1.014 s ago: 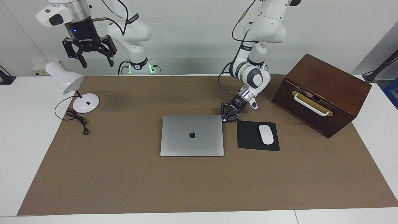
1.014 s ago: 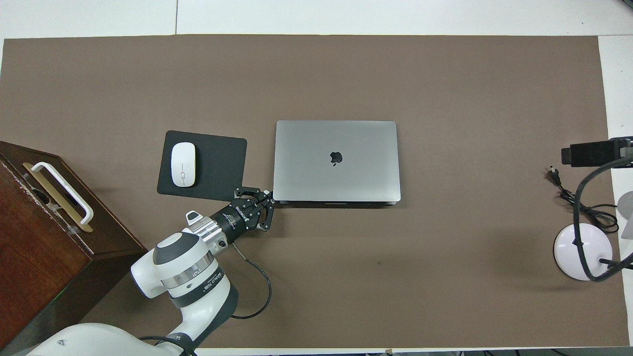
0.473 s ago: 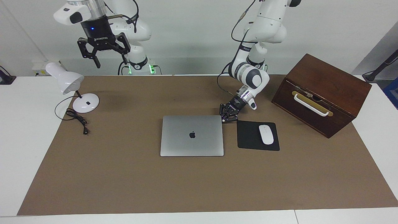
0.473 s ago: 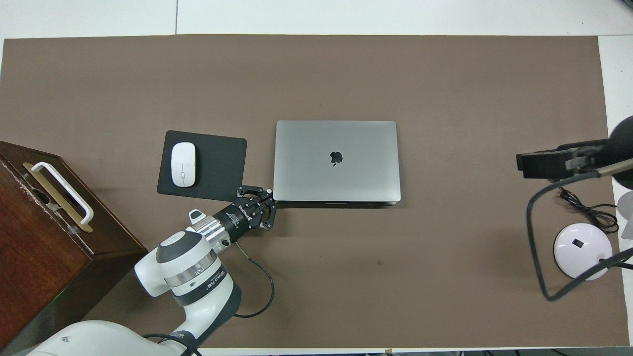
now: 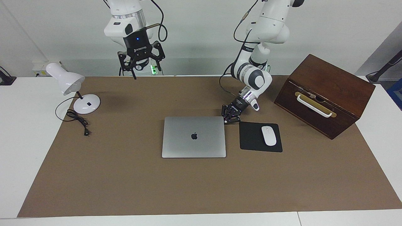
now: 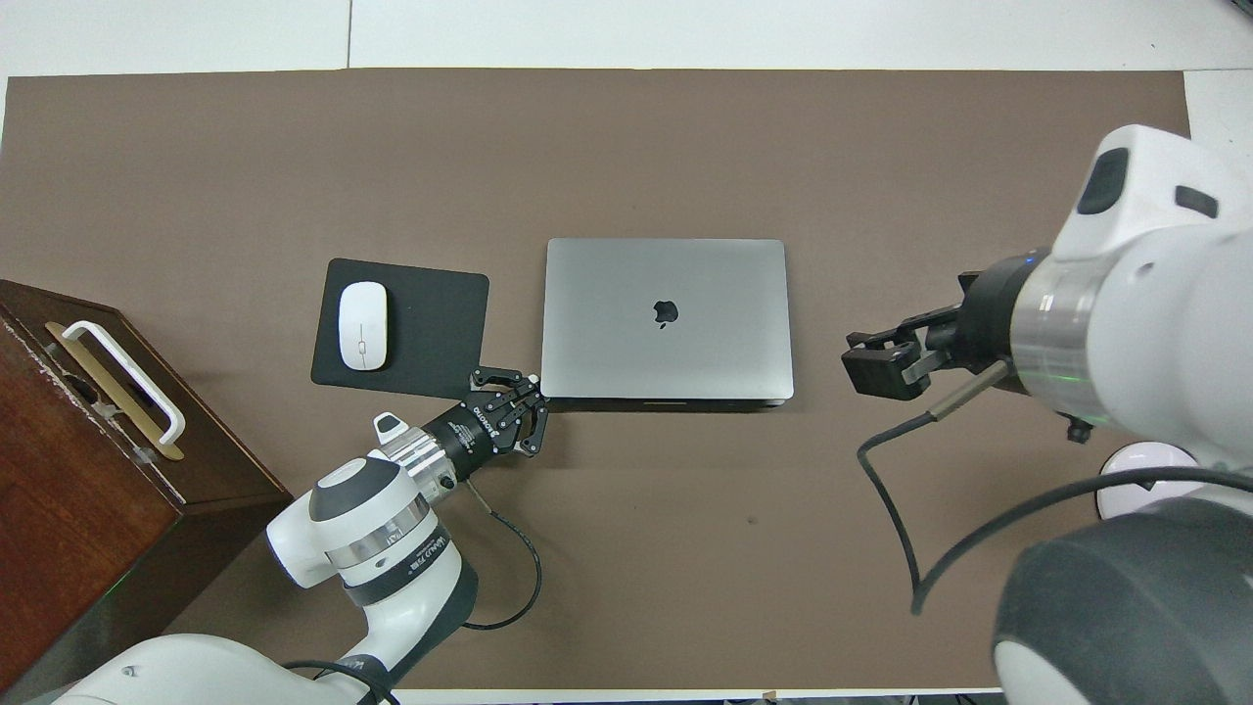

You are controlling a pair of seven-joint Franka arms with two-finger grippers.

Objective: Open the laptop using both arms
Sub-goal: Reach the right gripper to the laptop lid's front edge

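Laptop (image 5: 193,137): flat on the counter (image 5: 125,182), lid fully down, logo up; just beside the mouse pad (image 5: 260,137), which lies toward the left arm's end.
Left hand (image 5: 230,116): low at the laptop's corner nearest the robots on the mouse-pad side, touching or almost touching the edge; fingers closed together, not clamped on anything.
Right hand (image 5: 141,63): raised high over the counter, well apart from the laptop, fingers spread.
Done: one hand placed at the laptop's edge, nothing more.
Left: bringing the right hand down, bracing the base, lifting the lid.
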